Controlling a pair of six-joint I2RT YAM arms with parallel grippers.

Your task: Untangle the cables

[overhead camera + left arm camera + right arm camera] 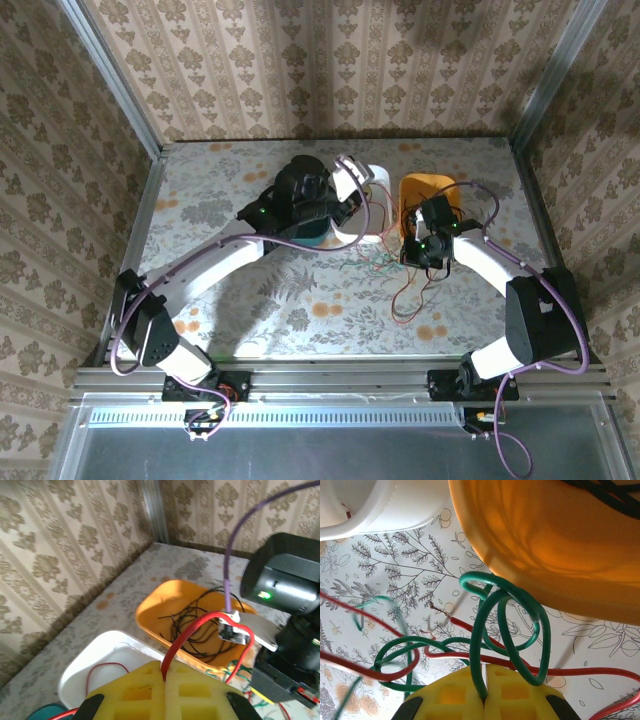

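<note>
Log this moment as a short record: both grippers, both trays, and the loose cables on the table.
left gripper: shut on a red cable
right gripper: shut on a green cable
orange tray: black cables inside
white tray: a red strand inside
table: tangle of red and green loops beside the orange tray
</note>
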